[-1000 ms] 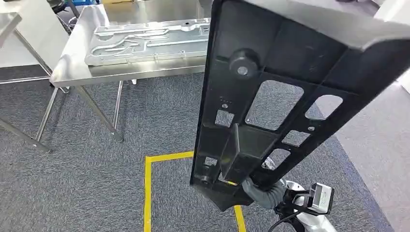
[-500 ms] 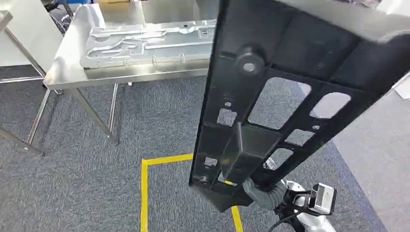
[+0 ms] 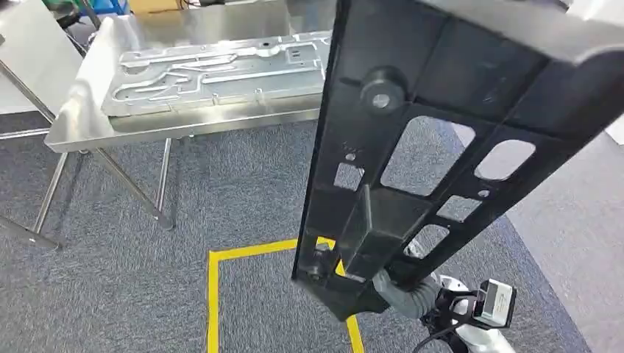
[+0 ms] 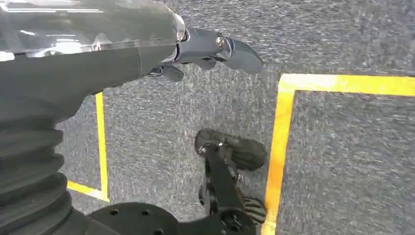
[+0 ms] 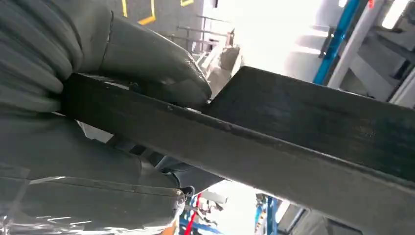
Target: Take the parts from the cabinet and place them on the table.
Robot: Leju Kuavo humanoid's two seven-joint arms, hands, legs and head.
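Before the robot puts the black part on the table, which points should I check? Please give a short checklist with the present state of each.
1. Right hand grips the black part at its lower end: ok.
2. Grip firm in the right wrist view, thumb pressed on the part's edge: ok.
3. Left hand holds nothing, hanging over the carpet: ok.
4. Steel table within reach: not ok, carpet lies between.
5. Free room on the table: cannot tell; a large metal plate lies there.

A silver plate (image 3: 213,70) covers most of the steel table (image 3: 81,110), leaving its near edge bare.
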